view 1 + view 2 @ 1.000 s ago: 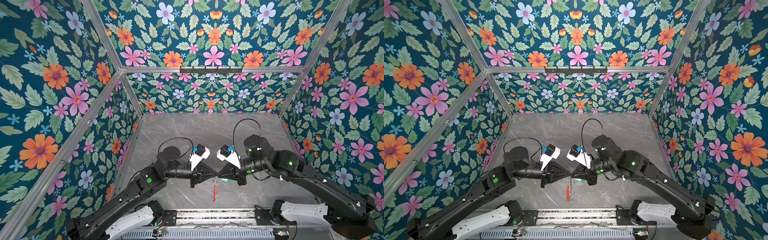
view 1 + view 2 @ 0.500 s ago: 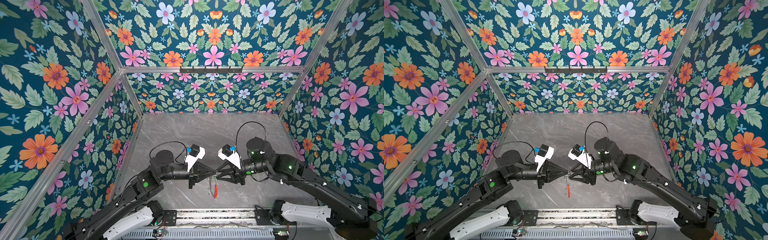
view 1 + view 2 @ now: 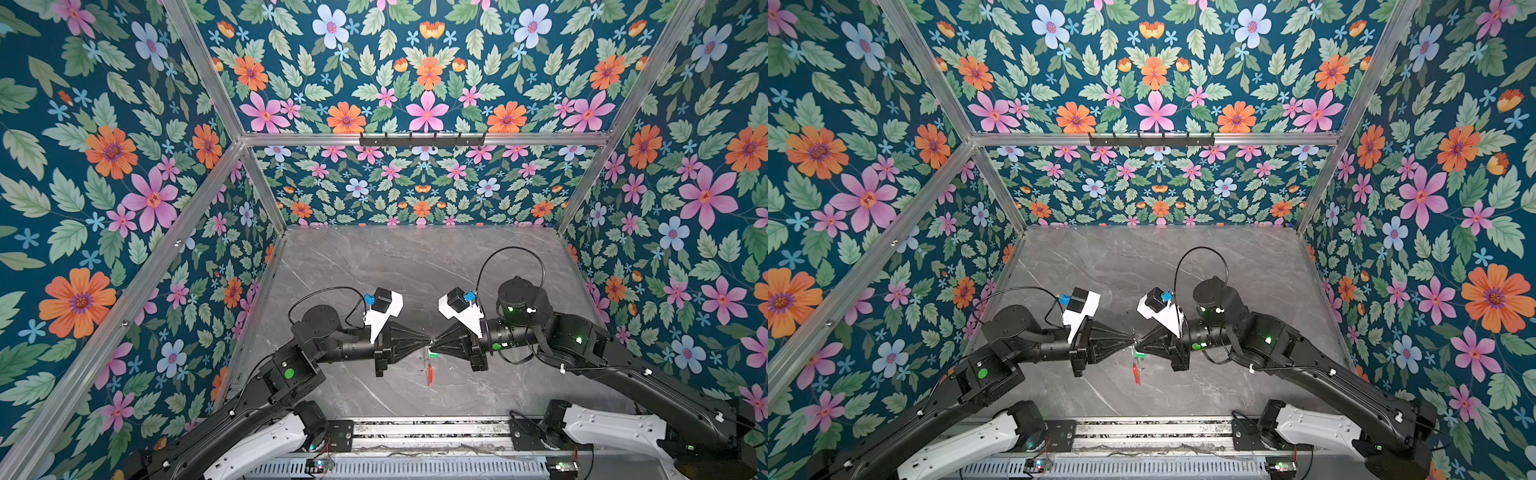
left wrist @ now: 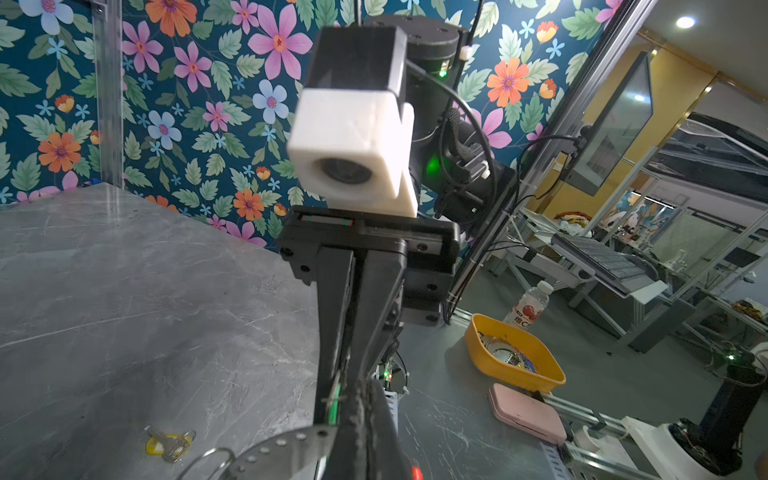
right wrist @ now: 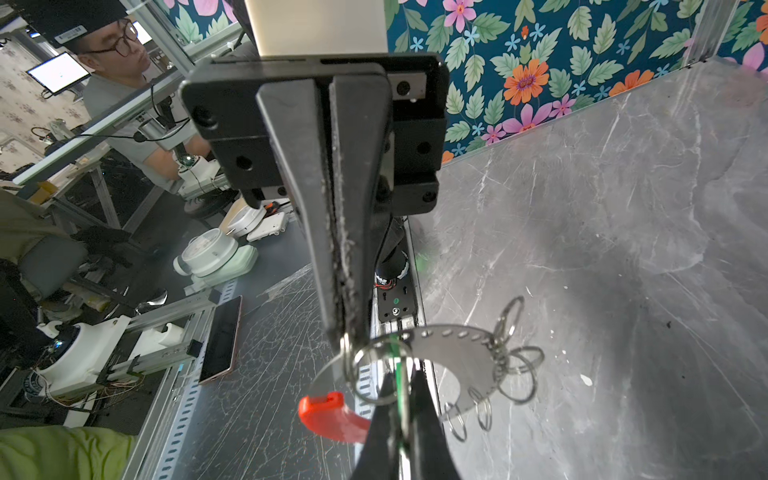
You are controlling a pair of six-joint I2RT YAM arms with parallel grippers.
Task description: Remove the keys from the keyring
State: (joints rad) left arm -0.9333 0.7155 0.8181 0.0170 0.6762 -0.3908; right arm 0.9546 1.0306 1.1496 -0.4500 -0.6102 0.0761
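Observation:
Both grippers meet tip to tip above the front middle of the grey table (image 3: pixel 415 266). My left gripper (image 3: pixel 427 341) is shut on the keyring (image 5: pixel 453 351), a thin grey ring with a red segment (image 5: pixel 332 419) and small silver loops (image 5: pixel 515 370), which hangs below the tips. My right gripper (image 5: pixel 401 399) is shut on the key with the green tag (image 5: pixel 400 374), still at the ring. In both top views the red segment (image 3: pixel 1136 372) hangs under the tips. The brass-yellow key (image 4: pixel 168 444) lies loose on the table.
Floral walls close in three sides, with a black hook rail (image 3: pixel 422 139) on the back wall. Beyond the front edge stand a yellow tray (image 4: pixel 513 357), a pink case (image 4: pixel 528 411), a bottle (image 4: pixel 528 307), a phone (image 5: pixel 220 338) and a person (image 5: pixel 120 62).
My right gripper opened half a second ago and has shut again on the green-tagged key. The left arm has drawn slightly left, still holding the keyring.

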